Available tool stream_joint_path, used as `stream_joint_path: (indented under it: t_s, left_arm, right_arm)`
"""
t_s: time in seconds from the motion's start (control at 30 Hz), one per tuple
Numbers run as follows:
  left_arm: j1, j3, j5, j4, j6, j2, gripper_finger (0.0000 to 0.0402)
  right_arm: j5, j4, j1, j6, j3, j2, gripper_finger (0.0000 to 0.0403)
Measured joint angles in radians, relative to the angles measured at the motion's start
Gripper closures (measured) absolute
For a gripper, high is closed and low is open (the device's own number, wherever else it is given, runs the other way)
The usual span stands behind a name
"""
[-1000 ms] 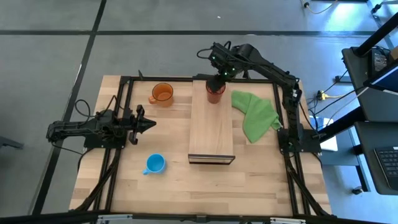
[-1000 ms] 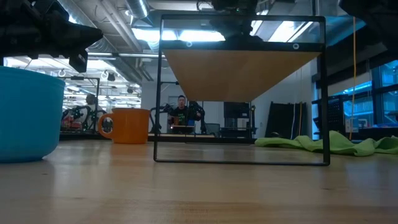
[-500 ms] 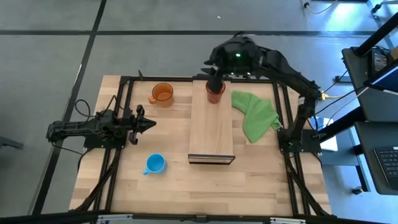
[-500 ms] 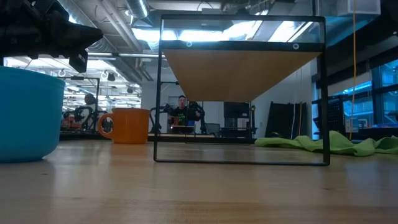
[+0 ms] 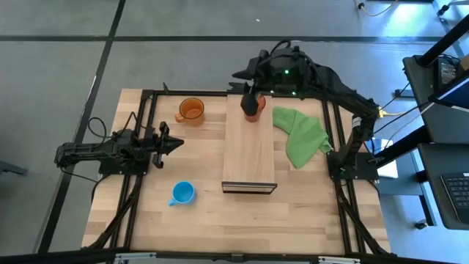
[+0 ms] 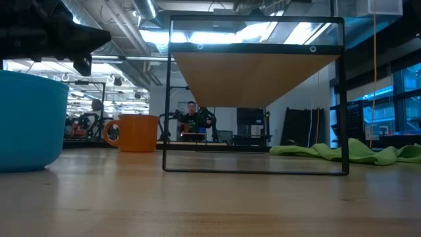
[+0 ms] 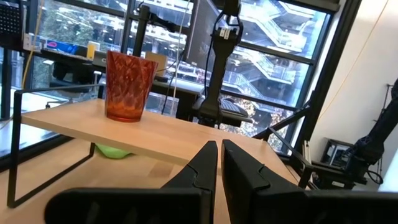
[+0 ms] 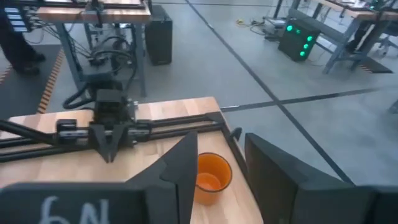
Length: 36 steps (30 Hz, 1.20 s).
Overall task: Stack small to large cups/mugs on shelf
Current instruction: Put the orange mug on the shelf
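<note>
The reddish-brown ribbed cup (image 5: 254, 111) stands upright on its base at the far end of the light-wood shelf (image 5: 249, 150); it also shows in the left wrist view (image 7: 129, 86), with nothing touching it. My right gripper (image 5: 249, 94) hangs above the cup, open and empty (image 8: 217, 168). The orange mug (image 5: 191, 110) stands on the table at the far left of the shelf. The light blue mug (image 5: 182, 193) stands on the table near the shelf's near left corner. My left gripper (image 5: 178, 145) is shut and empty, level, left of the shelf.
A green cloth (image 5: 300, 136) lies on the table right of the shelf. The shelf stands raised on a dark wire frame (image 6: 168, 99). Bare table lies in front of the shelf's near end (image 5: 249, 220).
My right gripper has gone up from the reddish-brown cup at the shelf's far end and has left the top of the low view. The cup stays upright where it was.
</note>
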Motion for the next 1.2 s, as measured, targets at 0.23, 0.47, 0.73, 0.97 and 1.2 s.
stream_joint_path:
  t_s: [0.23, 0.47, 0.73, 0.97, 1.2]
  left_arm:
    - [0.0, 0.0, 0.0, 0.001, -0.01, 0.0, 0.0386]
    - [0.0, 0.0, 0.0, 0.136, -0.053, 0.0, 0.0386]
    - [0.0, 0.0, -0.002, 0.437, -0.099, 0.0, 0.0386]
    - [0.0, 0.0, -0.062, 0.554, -0.096, 0.0, 0.0386]
    - [0.0, 0.0, -0.299, 0.643, 0.01, 0.0, 0.0386]
  right_arm:
    - [0.001, 0.003, -0.002, 0.0, 0.0, 0.0, 0.0269]
    - [0.0, 0.003, -0.001, -0.001, 0.0, 0.0, 0.0269]
    - [0.0, 0.005, -0.001, 0.12, 0.0, 0.0, 0.0269]
    - [0.0, 0.005, -0.002, 0.129, 0.0, 0.0, 0.0269]
    - [0.0, 0.004, -0.002, 0.131, 0.0, 0.0, 0.0269]
